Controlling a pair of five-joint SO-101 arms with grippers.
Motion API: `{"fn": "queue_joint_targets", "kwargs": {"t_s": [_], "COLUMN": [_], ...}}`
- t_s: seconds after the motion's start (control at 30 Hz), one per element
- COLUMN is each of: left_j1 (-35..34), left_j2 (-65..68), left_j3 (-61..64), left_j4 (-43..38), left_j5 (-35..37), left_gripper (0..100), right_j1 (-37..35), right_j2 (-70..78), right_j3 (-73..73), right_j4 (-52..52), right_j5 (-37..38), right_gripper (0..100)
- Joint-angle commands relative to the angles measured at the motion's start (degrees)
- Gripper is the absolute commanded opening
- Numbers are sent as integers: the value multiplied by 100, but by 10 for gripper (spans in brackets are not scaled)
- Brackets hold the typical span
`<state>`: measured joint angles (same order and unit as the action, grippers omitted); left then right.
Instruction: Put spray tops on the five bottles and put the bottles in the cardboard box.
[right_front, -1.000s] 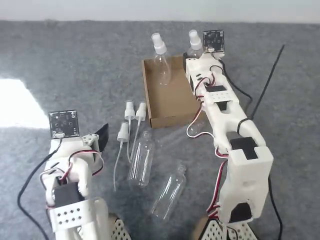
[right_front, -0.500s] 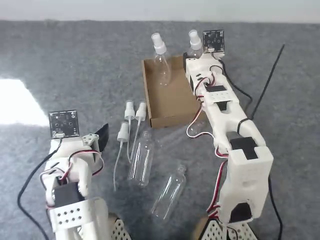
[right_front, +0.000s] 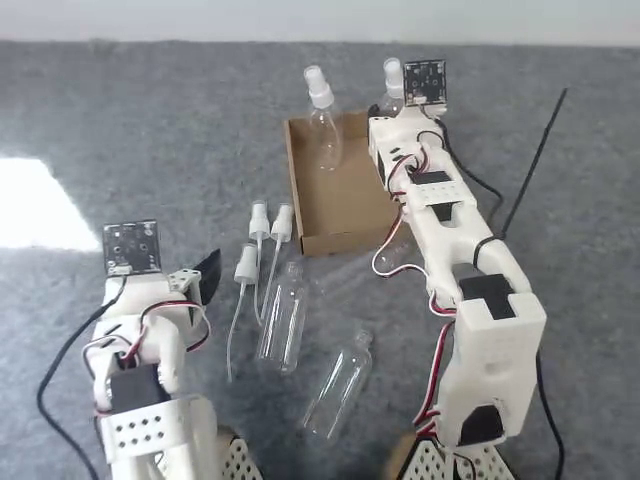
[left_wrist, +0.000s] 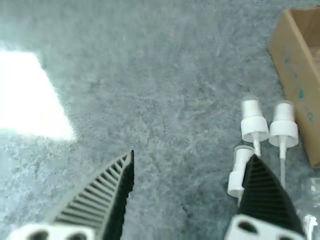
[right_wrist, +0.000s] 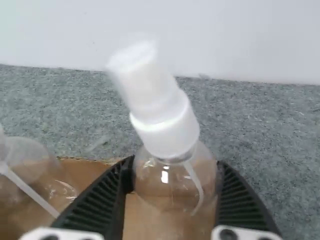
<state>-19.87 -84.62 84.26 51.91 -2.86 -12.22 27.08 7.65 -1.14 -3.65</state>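
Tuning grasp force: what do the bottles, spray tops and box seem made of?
Bottles: probably clear glossy plastic; the grey carpet shows through them. Spray tops: opaque white plastic, smooth. Box: matte brown cardboard, judging by its raw edges.

Right pincer (right_wrist: 175, 162): shifted slightly at the far corner of the box (right_front: 345, 205), now opening around the bottle (right_front: 392, 84).
Bottle: its spray top now sits a touch higher in the high view and closer to the right board (right_front: 426, 82).
Left pincer (left_wrist: 193, 155): nudged slightly, jaws still apart.
Left board (right_front: 132, 248): moved a little to the right in the high view.
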Motion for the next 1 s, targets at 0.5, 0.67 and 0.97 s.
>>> {"fn": "queue_joint_targets", "kwargs": {"t_s": [0.5,0.67,0.97], "left_j1": [44,44,44], "left_j2": [-62,-62,-62], "left_j3": [-40,-40,-40], "left_j4": [-202,-202,-202], "left_j5": [-44,-44,-44], "left_gripper": [322,322,322], "right_j1": [4,-4,31], "right_j2": [-207,-426,-1288], "right_j3": [-580,-800,-835], "right_j4": [-66,400,901], "right_j5": [88,88,97], "right_gripper": [302,302,300]}}
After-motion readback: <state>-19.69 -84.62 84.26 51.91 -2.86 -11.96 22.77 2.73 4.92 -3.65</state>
